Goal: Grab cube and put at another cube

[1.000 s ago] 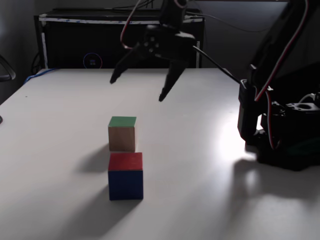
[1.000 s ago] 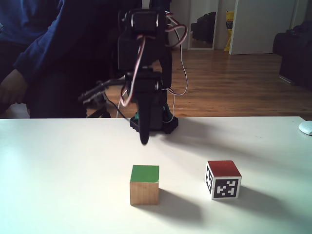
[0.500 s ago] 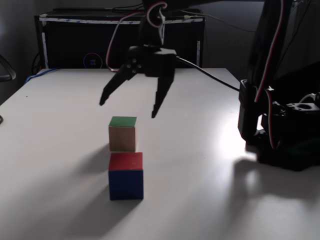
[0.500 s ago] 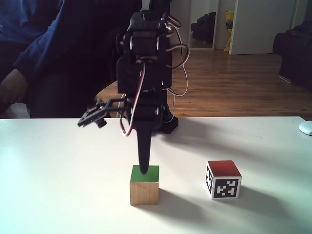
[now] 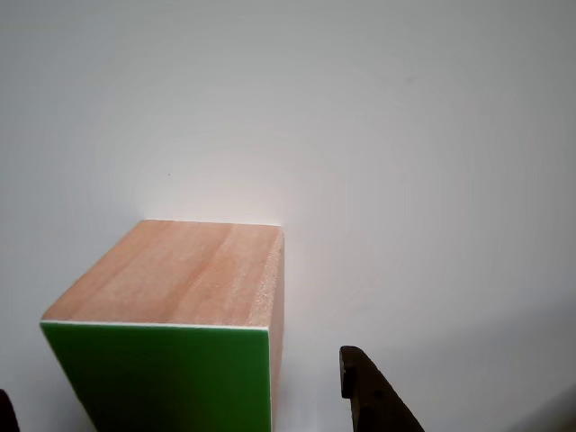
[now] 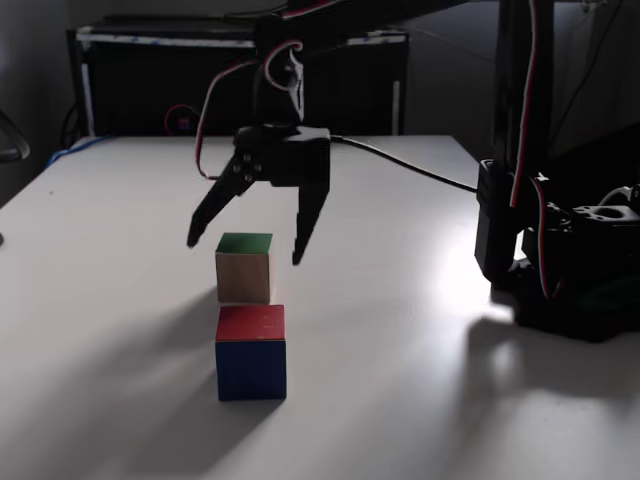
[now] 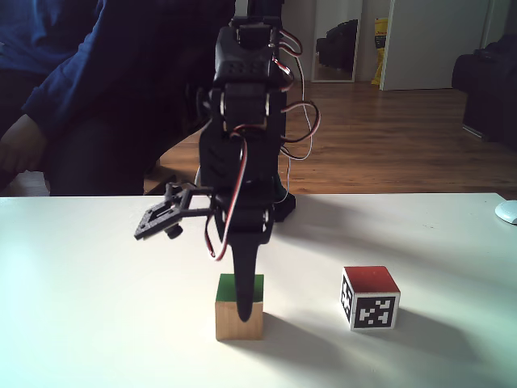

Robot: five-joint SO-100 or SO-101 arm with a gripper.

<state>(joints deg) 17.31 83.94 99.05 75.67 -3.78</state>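
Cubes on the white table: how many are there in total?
2: the green-topped cube under the open pincer, and the red-topped marker cube just in front of it in a fixed view.

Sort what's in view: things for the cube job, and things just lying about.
For the job: green-faced cube, marker cube, gripper open above the green-faced cube.
Just about: white table, black box behind, person's blue sleeve.

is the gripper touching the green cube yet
Apart. In a fixed view the open gripper straddles the green-faced cube, with a gap at each fingertip.
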